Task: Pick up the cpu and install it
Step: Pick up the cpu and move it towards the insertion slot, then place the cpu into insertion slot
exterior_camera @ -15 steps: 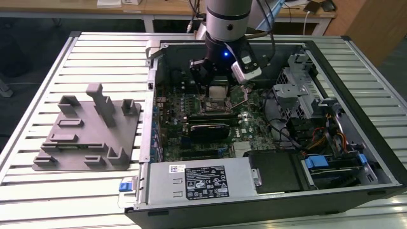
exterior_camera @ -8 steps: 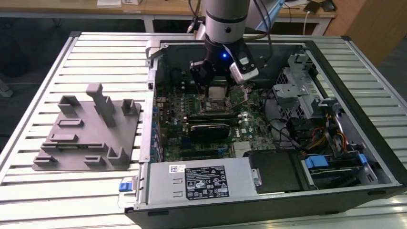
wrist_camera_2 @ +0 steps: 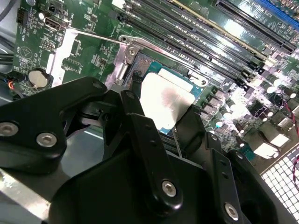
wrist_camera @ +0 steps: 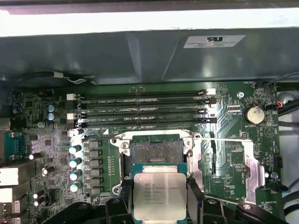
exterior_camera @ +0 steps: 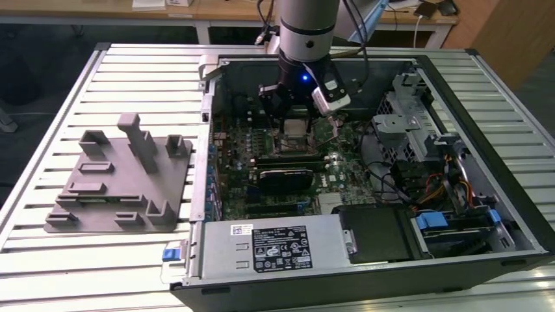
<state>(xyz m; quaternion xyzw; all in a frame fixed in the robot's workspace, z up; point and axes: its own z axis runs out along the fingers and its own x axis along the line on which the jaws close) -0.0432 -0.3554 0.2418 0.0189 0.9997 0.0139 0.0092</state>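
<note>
First wrist view: gripper (wrist_camera: 159, 187) clamped on cpu (wrist_camera: 160, 199), near uncovered motherboard socket (wrist_camera: 156, 151).

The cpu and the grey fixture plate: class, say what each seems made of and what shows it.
The cpu: top looks like silvery metal with a satin sheen, catching light; rim looks like greenish circuit board. The fixture plate: probably matte grey plastic, uniformly dull.
</note>
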